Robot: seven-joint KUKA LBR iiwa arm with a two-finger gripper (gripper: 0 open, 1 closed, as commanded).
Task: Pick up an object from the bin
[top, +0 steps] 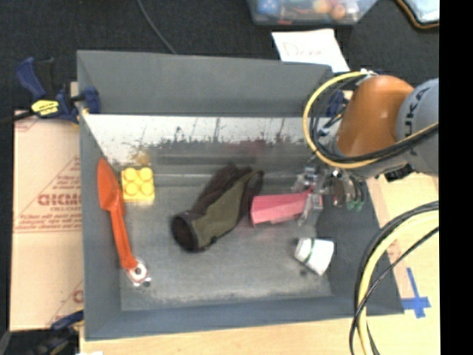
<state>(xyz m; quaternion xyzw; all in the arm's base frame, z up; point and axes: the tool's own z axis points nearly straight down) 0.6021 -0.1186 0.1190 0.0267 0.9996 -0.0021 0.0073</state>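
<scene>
Front strip's mostly open
bare floor [222, 281] along the near wall; dark glove [214, 209] and pink block [275, 208] clog the middle; white cup [315, 255] sits right; orange scoop [114, 217], yellow brick [137, 184] hug the left

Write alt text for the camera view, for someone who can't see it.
The robot's gripper is at the right end of a pink block in a grey bin. Also inside: a dark glove, white cup, yellow brick and orange scoop.
</scene>
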